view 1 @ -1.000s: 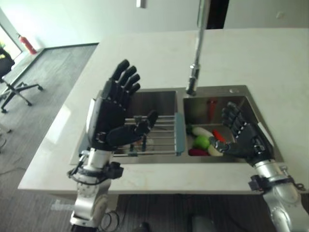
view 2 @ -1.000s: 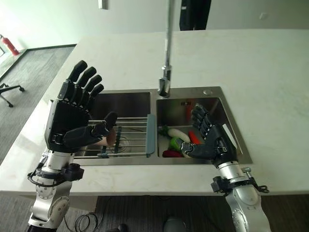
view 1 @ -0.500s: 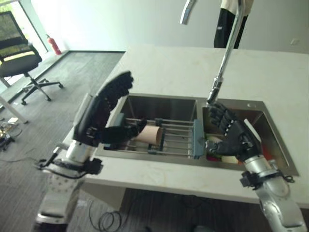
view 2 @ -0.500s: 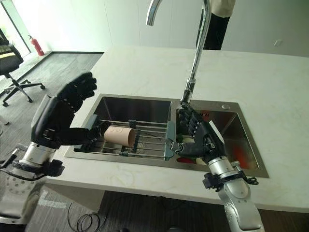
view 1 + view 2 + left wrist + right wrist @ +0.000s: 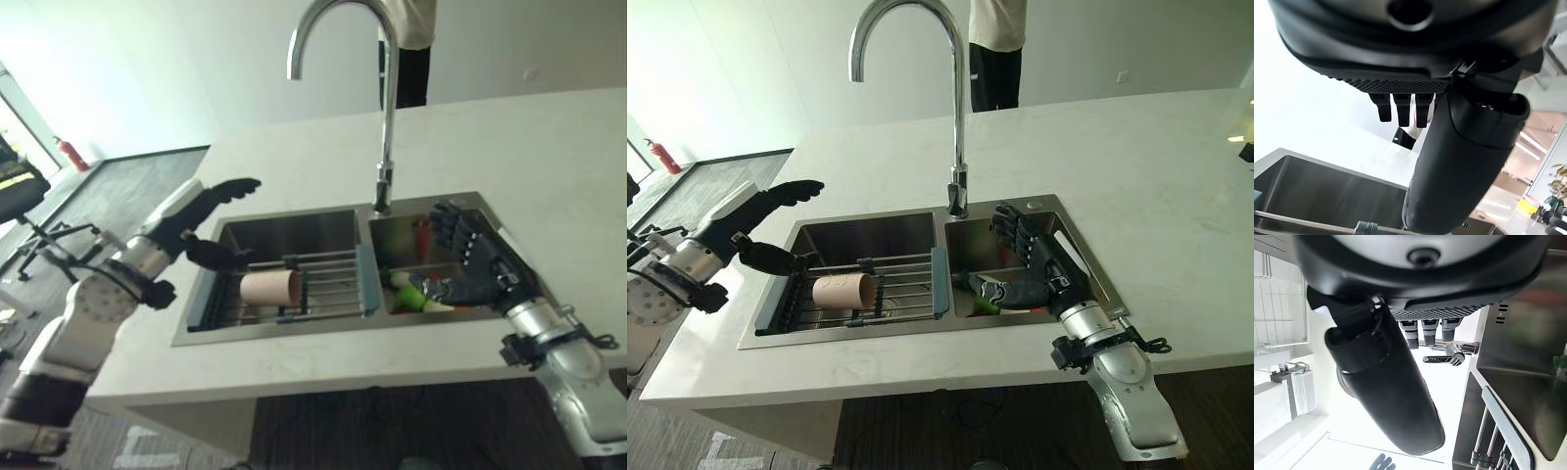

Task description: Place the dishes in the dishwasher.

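The left hand (image 5: pixel 759 211) hovers over the counter (image 5: pixel 1176 186) at the sink's left rim, fingers straight and apart, thumb pointing toward the rack, holding nothing. I judge it is poised to reach in for a dish. A slatted rack (image 5: pixel 896 284) spans the left basin of the sink (image 5: pixel 862 230), presumably set there so washed things can drain. On it lies a tan cup (image 5: pixel 843 290) on its side, mouth toward the right, the only dish I can make out. The tall tap (image 5: pixel 955 98) rises at the far rim between the basins. In the right basin lie white, green and red items (image 5: pixel 416 292), too small to name. The right hand (image 5: pixel 1043 269) hangs just above them, fingers spread and loosely bent, clamped on nothing. No dishwasher can be made out. A person (image 5: pixel 991 49) stands beyond the far edge. No writing is legible.
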Available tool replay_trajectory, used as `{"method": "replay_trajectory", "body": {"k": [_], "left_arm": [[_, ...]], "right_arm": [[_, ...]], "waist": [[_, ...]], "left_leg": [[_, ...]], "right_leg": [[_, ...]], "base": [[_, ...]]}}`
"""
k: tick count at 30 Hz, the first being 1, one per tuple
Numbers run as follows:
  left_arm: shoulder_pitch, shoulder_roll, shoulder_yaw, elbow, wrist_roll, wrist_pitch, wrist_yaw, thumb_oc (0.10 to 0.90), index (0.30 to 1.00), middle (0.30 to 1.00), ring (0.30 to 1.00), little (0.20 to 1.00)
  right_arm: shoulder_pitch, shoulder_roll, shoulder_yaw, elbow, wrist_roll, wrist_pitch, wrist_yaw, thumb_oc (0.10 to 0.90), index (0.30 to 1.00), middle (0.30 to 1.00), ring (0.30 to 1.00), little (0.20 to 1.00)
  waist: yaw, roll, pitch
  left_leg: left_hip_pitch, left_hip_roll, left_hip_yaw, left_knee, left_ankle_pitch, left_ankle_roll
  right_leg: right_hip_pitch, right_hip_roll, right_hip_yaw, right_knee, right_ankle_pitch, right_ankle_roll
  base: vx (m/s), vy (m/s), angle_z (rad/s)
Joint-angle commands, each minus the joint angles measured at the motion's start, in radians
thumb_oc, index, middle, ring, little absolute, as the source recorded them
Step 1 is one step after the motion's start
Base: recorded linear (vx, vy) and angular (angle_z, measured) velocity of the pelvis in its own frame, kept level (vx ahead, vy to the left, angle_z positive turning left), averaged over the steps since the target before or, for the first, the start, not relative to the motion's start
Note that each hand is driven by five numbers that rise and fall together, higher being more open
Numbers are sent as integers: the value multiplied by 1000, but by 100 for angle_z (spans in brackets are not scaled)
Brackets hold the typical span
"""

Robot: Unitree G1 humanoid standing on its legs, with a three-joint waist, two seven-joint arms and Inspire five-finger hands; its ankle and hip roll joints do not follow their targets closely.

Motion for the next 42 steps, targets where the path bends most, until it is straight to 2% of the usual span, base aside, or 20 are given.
{"method": "replay_trajectory", "body": {"k": [1,11,26,33,42], "left_arm": [[-124,57,55,-5,62,-15,34,800,900,900,900,900],[-147,60,-18,172,131,29,-39,800,900,900,900,900],[-165,53,-74,272,152,32,-141,800,900,900,900,900],[-175,45,-90,322,184,14,-130,800,900,900,900,900],[-187,14,-122,417,271,-5,-40,800,900,900,900,900]], "right_arm": [[-149,-24,-32,-60,59,-87,7,800,900,900,900,900],[-148,-33,-46,-44,74,-84,51,800,900,900,900,900],[-155,-36,-50,-23,108,-71,89,800,900,900,900,900],[-159,-19,-45,-18,125,-66,109,800,900,900,900,900],[-160,-19,-39,-12,129,-59,134,800,900,900,900,900]], "waist": [[-7,-2,-25],[-34,10,-27],[-45,15,-22],[-51,16,-23],[-62,10,-25]], "left_leg": [[30,40,-7,45,-94,-13],[38,48,21,45,-92,-10],[45,56,40,45,-88,-8],[47,58,48,45,-88,-8],[47,62,56,45,-86,-7]], "right_leg": [[74,-3,12,-58,1,83],[68,19,41,-58,-1,80],[68,27,48,-58,-2,78],[67,31,54,-58,-1,77],[65,37,63,-58,-2,74]], "base": [[-31,11,-23],[-19,10,-13],[-1,5,-4],[-1,1,0],[7,-2,-6]]}}
